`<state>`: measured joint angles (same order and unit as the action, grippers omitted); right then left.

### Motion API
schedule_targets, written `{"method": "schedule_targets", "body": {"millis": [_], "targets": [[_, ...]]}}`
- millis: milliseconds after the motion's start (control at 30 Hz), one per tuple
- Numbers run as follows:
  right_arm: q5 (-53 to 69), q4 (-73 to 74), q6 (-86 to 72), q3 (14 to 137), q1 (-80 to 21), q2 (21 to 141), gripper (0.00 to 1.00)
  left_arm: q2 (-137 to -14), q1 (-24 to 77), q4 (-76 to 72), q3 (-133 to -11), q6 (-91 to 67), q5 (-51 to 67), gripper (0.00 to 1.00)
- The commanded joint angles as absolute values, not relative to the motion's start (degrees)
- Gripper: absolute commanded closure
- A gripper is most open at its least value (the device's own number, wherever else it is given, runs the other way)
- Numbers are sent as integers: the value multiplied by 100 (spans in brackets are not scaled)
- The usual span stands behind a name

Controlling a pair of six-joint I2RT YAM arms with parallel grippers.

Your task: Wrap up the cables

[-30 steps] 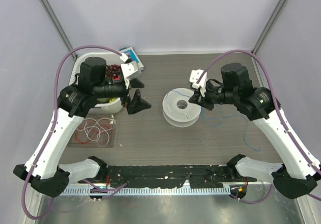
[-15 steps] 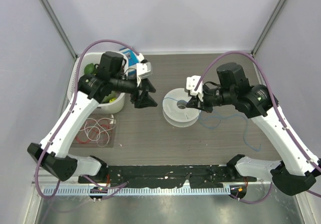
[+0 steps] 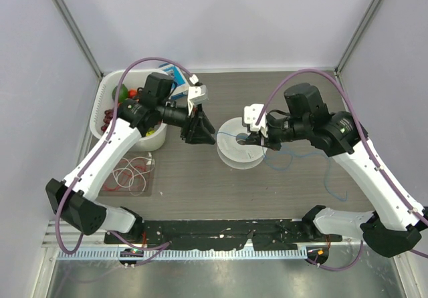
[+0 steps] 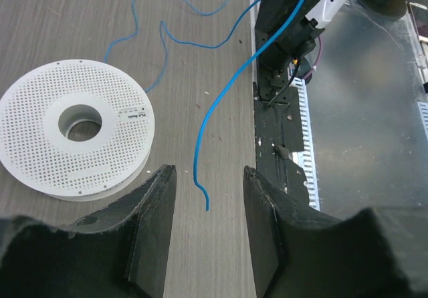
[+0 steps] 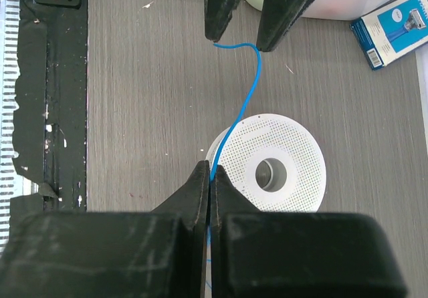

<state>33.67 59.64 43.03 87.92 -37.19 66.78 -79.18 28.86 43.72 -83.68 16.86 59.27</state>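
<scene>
The blue cable (image 5: pixel 244 92) is pinched in my shut right gripper (image 5: pixel 212 172), high above the white perforated spool (image 5: pixel 270 171). From there it rises to its free end, which lies between the fingers of my left gripper (image 4: pixel 208 174). That gripper's jaws stand apart, and the cable end (image 4: pixel 200 178) touches neither finger. The rest of the blue cable (image 3: pixel 331 178) trails loosely over the table to the right of the spool (image 3: pixel 239 144). In the top view my left gripper (image 3: pixel 200 135) faces my right gripper (image 3: pixel 255 137) across the spool. Red and white cables (image 3: pixel 127 174) lie looped at the left.
A white bin (image 3: pixel 107 96) with small items stands at the back left, with a blue box (image 3: pixel 175 76) beside it. The red and white loops rest on a clear mat (image 3: pixel 148 186). A black taped strip (image 3: pixel 221 231) runs along the near edge between the arm bases.
My left arm has swung right from the bin toward the spool, and its jaws have narrowed around the cable's free end. The right gripper has shifted slightly left, still shut on the blue cable.
</scene>
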Motion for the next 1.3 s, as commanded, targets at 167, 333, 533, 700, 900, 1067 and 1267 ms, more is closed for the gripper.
{"method": "schedule_targets", "body": {"millis": [167, 333, 533, 700, 900, 1067, 1267], "targets": [[3217, 5766, 4280, 9026, -3858, 6662, 99, -8086, 2909, 3762, -8236, 1318, 6117, 61], [3103, 5705, 4184, 9018, -3876, 6645, 99, -8077, 2909, 3902, -8148, 1494, 6091, 84], [2875, 5459, 3982, 8781, -3867, 6548, 99, -7884, 2795, 3658, -8042, 1110, 6266, 100], [2637, 5125, 3727, 8315, -3867, 6460, 99, -7445, 2558, 1010, -7455, -1532, 6285, 100], [2496, 3957, 2981, 7471, -3858, 6188, 99, -7286, 2329, -2291, -6759, -4602, 5530, 100], [2803, 3463, 2321, 7532, -3867, 6477, 92, -7076, 2320, -2838, -6434, -5299, 4291, 100], [2900, 3112, 2013, 7330, -3858, 6469, 87, -6961, 2320, -3111, -6170, -5616, 3543, 100]]}}
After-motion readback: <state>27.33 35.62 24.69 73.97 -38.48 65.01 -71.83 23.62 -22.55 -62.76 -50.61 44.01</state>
